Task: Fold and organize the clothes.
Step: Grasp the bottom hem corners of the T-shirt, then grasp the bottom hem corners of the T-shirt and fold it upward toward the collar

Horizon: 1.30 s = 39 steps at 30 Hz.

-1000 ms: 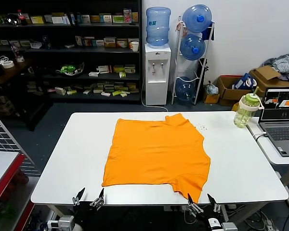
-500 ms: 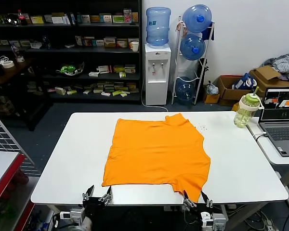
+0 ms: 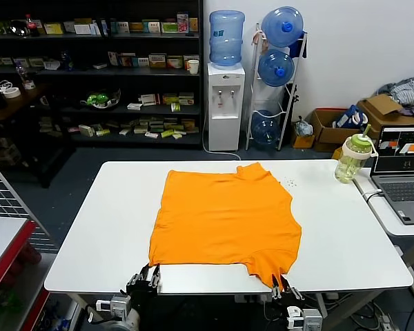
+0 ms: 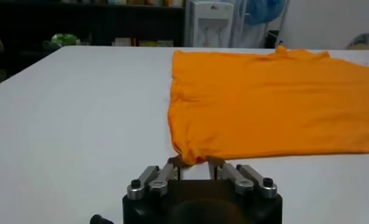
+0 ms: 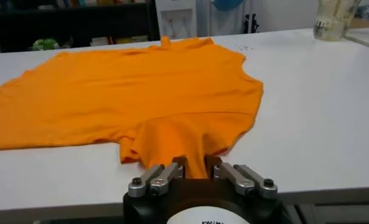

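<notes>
At the near edge of the white surface (image 3: 90,227), the left tool (image 3: 144,281) sits at the near-left corner of the orange T-shirt (image 3: 224,217), its fingers (image 4: 165,175) closing in on either side of that cloth corner, which lies between them. Farther along the same edge, the right tool (image 3: 281,288) meets the tip of the near sleeve, and its fingers (image 5: 167,173) grip the sleeve's end. The T-shirt lies spread flat across the middle of the surface, its long side running from left to right, the round neck at the right. At the far-right corner stands a green-lidded bottle (image 3: 351,158), well apart from the shirt. Just beyond the right edge, a laptop (image 3: 401,165) rests on a side table.
</notes>
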Tool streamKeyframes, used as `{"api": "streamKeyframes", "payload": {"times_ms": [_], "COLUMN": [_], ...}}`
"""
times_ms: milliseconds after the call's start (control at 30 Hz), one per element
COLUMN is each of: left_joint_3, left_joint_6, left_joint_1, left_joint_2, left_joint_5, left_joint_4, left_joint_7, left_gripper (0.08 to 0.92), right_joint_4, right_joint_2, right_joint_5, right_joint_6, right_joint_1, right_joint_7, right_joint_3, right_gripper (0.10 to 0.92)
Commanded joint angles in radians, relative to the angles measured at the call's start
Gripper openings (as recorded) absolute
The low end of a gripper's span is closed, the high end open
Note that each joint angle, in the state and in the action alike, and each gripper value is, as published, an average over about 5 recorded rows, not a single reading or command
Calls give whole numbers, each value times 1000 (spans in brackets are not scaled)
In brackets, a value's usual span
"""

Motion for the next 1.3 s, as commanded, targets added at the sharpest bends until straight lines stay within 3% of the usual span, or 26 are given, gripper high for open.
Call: {"api": "streamKeyframes", "payload": {"times_ms": [33, 233, 567, 733, 933, 1300], "left_joint_3": [6, 4, -25, -22, -19, 43], "left_joint_6": [-7, -5, 19, 19, -1, 1], "left_joint_1": [-1, 65, 276, 289, 166, -259], "left_joint_2": [1, 36, 135, 138, 150, 198], "left_joint_5": [22, 5, -81, -82, -122, -262], "left_joint_4": [-6, -101, -319, -342, -309, -92], "left_joint_7": [-5, -31, -88, -91, -80, -64], "left_gripper": [250, 102, 90, 90, 90, 90], "right_joint_4": [20, 111, 283, 297, 259, 126], "right_joint_2": [-5, -49, -109, -111, -153, -326], "right_joint_5": [-1, 19, 45, 54, 116, 352], "right_joint_6": [10, 23, 60, 78, 111, -6], "right_joint_1": [-14, -110, -359, -356, -165, 197], "right_joint_7": [-3, 1, 20, 26, 55, 135], "right_joint_3": [1, 0, 27, 43, 68, 29], "right_gripper": [131, 124, 124, 124, 124, 124]}}
